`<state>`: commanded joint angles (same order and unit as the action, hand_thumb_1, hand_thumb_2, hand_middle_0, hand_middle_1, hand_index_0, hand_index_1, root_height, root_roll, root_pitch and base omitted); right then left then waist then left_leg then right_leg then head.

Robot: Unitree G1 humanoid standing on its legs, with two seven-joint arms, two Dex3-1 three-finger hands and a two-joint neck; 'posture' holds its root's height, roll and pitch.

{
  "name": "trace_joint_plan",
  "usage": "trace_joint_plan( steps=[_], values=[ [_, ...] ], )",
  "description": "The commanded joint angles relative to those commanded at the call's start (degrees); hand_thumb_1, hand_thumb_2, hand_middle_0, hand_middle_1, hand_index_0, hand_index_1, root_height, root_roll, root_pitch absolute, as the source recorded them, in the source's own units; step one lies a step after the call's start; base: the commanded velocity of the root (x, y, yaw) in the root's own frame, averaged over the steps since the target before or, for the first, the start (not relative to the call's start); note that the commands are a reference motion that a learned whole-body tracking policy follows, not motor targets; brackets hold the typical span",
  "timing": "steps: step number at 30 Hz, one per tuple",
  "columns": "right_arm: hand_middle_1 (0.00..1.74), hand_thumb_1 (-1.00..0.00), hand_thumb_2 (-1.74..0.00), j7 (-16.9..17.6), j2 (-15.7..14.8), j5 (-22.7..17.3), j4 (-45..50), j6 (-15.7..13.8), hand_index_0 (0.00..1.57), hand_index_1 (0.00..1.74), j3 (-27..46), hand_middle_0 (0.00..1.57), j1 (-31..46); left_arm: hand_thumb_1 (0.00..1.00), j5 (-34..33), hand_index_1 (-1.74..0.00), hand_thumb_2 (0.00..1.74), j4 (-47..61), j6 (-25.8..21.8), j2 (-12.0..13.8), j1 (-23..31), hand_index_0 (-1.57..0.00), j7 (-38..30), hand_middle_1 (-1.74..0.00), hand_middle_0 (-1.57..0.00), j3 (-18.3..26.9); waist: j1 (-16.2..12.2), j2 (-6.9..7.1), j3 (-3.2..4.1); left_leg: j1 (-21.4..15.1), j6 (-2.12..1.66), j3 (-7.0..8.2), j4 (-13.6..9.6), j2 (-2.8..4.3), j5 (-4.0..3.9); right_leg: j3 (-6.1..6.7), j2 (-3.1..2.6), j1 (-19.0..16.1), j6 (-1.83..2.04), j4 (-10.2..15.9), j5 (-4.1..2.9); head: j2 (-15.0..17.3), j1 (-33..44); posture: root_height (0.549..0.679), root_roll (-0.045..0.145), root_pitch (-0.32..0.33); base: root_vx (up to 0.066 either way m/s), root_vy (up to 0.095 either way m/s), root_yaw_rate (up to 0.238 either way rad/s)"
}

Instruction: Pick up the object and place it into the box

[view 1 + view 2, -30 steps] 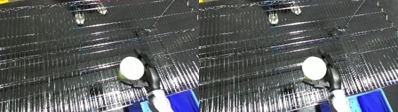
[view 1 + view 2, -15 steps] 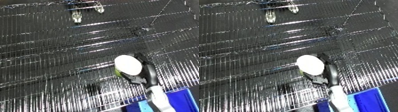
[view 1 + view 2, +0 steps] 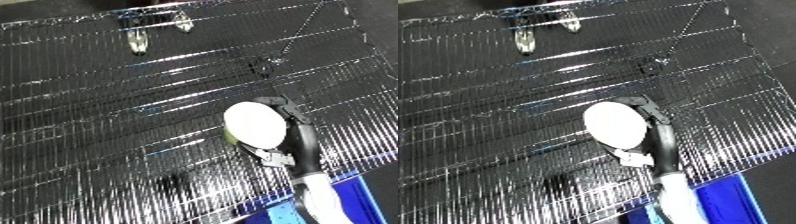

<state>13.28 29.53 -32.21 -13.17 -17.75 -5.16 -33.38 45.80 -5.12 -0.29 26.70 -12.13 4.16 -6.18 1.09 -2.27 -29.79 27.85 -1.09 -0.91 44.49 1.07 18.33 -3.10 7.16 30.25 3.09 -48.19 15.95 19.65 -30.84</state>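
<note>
My right hand (image 3: 293, 135) is over the wire shelf (image 3: 133, 125), which is a silver grid of thin bars and fills almost all the view. In this hand I hold the object (image 3: 255, 125), a round, pale white thing with a little yellow-green colour at its lower left edge. My black fingers (image 3: 649, 106) are curled around its right and upper side, so the hand is closed on it. The object covers the palm, and I cannot tell if it touches the wire or is lifted a little above it.

My forearm (image 3: 680, 200) is white and comes in from the lower edge of the view. Just beside it, at the lower right corner, there is the blue bin (image 3: 731, 202); only a part of it shows. The object is near the bin but not inside it. My left hand does not show in any view.
</note>
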Motion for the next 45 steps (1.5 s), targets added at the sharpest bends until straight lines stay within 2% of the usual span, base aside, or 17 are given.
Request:
trace_joint_plan(
  steps=[6, 12, 17, 20, 24, 27, 31, 34, 38, 42, 45],
  values=[
    [1.30, -0.75, -1.30, 1.29, -2.03, -0.27, 5.92, -0.65, 1.18, 1.30, 2.86, 1.18, 4.01, 1.00, -0.61, -1.74, 1.74, -0.59, -0.17, -0.75, 0.53, -1.57, 0.77, -1.74, -1.57, 0.98, -1.77, 0.62, 0.00, -3.00, -0.03, 0.87, -0.86, 0.62, 0.45, 0.88, -0.40, -2.97, 0.10, 2.00, -0.35, 1.50, -0.46, 0.637, 0.053, 0.010, -0.032, 0.035, -0.154],
    [1.30, -0.75, -1.30, 2.89, -3.07, -0.27, 9.02, -1.71, 1.18, 1.30, 5.89, 1.18, 9.05, 1.00, -1.21, -1.74, 1.74, -0.57, -0.49, -1.32, 1.09, -1.57, 1.55, -1.74, -1.57, 1.39, -3.71, 0.83, 0.04, -6.64, -0.20, 2.30, -2.27, 1.26, 0.80, 1.91, -0.56, -6.33, 0.46, 4.98, -1.27, 1.45, -2.10, 0.644, 0.058, -0.016, -0.018, 0.038, -0.165],
    [1.30, -0.75, -1.30, 4.57, -3.76, -0.10, 10.56, -3.06, 1.18, 1.30, 7.98, 1.18, 14.12, 1.00, -1.19, -1.74, 1.74, -0.90, -1.38, -2.43, 2.08, -1.57, 1.72, -1.74, -1.57, 1.30, -5.81, 0.40, 0.84, -9.67, -0.44, 4.13, -4.57, 1.65, 0.65, 2.73, -0.42, -8.52, 0.72, 7.89, -2.05, 0.80, -5.99, 0.650, 0.065, -0.024, -0.017, 0.072, -0.215],
    [1.30, -0.75, -1.30, 5.20, -3.82, -0.52, 11.03, -3.47, 1.18, 1.30, 8.78, 1.18, 17.60, 1.00, -0.85, -1.74, 1.74, -0.85, -1.77, -3.25, 2.73, -1.57, 1.68, -1.74, -1.57, 1.02, -7.31, -0.22, 1.25, -11.43, -0.57, 5.11, -6.02, 1.86, 0.44, 3.34, -0.30, -9.28, 0.85, 8.99, -2.25, 2.16, -9.79, 0.652, 0.069, -0.027, -0.024, 0.120, -0.208],
    [1.30, -0.75, -1.30, 4.92, -3.45, -2.15, 9.93, -5.12, 1.18, 1.30, 9.79, 1.18, 22.24, 1.00, 0.04, -1.74, 1.74, -1.54, -3.28, -4.16, 3.58, -1.57, 1.29, -1.74, -1.57, 0.16, -9.89, -1.18, 1.31, -13.64, -0.66, 6.57, -7.22, 2.35, 0.25, 4.45, -0.42, -10.09, 0.90, 9.44, -2.03, 3.93, -14.63, 0.652, 0.074, -0.038, -0.016, 0.150, -0.253],
    [1.30, -0.75, -1.30, 4.49, -3.09, -3.45, 8.53, -7.07, 1.18, 1.30, 11.39, 1.18, 24.94, 1.00, 0.59, -1.74, 1.74, -2.58, -4.59, -4.92, 3.97, -1.57, 1.26, -1.74, -1.57, -0.47, -11.86, -1.86, 1.15, -14.85, -0.67, 7.67, -7.40, 2.54, 0.43, 5.28, -0.60, -10.31, 0.92, 9.34, -1.70, 7.27, -17.82, 0.652, 0.077, -0.044, -0.015, 0.146, -0.223],
    [1.30, -0.75, -1.30, 4.39, -2.55, -4.70, 5.94, -8.30, 1.18, 1.30, 13.64, 1.18, 27.53, 1.00, 1.11, -1.74, 1.74, -4.21, -6.29, -6.02, 3.90, -1.57, 1.53, -1.74, -1.57, -1.27, -14.07, -2.72, 0.94, -16.16, -0.81, 8.79, -7.65, 2.76, 0.47, 6.41, -0.70, -10.59, 1.04, 9.50, -1.55, 9.84, -21.08, 0.652, 0.081, -0.050, -0.002, 0.122, -0.176],
    [1.30, -0.75, -1.30, 4.63, -2.12, -5.10, 3.00, -9.20, 1.18, 1.30, 15.13, 1.18, 29.14, 1.00, 1.67, -1.74, 1.74, -4.66, -7.11, -6.26, 3.91, -1.57, 1.49, -1.74, -1.57, -1.38, -15.32, -3.14, 0.82, -16.99, -0.77, 9.59, -7.88, 2.88, 0.72, 7.07, -0.82, -10.72, 1.24, 10.06, -1.69, 10.44, -22.29, 0.652, 0.082, -0.050, 0.003, 0.084, -0.138],
    [1.30, -0.75, -1.30, 5.39, -1.71, -6.53, -1.72, -10.10, 1.18, 1.30, 16.88, 1.18, 31.19, 1.00, 2.24, -1.74, 1.74, -5.19, -7.86, -6.47, 3.85, -1.57, 1.30, -1.74, -1.57, -1.26, -16.68, -3.51, 0.81, -17.73, -0.50, 10.50, -8.35, 2.89, 1.39, 7.76, -1.02, -10.69, 1.50, 11.01, -2.00, 10.32, -22.71, 0.653, 0.082, -0.045, -0.011, 0.061, -0.109],
    [0.96, -0.55, -0.96, 4.29, -1.99, -10.30, -6.29, -11.28, 0.86, 0.96, 17.87, 0.86, 32.81, 1.00, 2.27, -1.74, 1.74, -5.50, -8.13, -6.59, 3.87, -1.57, 1.46, -1.74, -1.57, -1.33, -17.38, -3.76, 0.89, -17.90, -0.23, 10.69, -8.30, 2.71, 1.92, 8.08, -1.16, -10.54, 1.59, 11.39, -2.26, 10.12, -23.72, 0.653, 0.083, -0.042, -0.009, 0.020, -0.034],
    [0.70, -0.40, -0.70, 2.68, -2.08, -12.99, -9.30, -11.98, 0.63, 0.70, 18.05, 0.63, 33.14, 1.00, 2.33, -1.74, 1.74, -5.95, -8.25, -6.56, 3.71, -1.57, 1.65, -1.74, -1.57, -1.63, -17.41, -3.94, 1.07, -18.03, -0.18, 10.59, -8.39, 2.51, 1.98, 8.04, -1.13, -10.66, 1.61, 11.64, -2.34, 10.02, -24.84, 0.654, 0.084, -0.041, 0.002, 0.004, 0.017]
  ],
)
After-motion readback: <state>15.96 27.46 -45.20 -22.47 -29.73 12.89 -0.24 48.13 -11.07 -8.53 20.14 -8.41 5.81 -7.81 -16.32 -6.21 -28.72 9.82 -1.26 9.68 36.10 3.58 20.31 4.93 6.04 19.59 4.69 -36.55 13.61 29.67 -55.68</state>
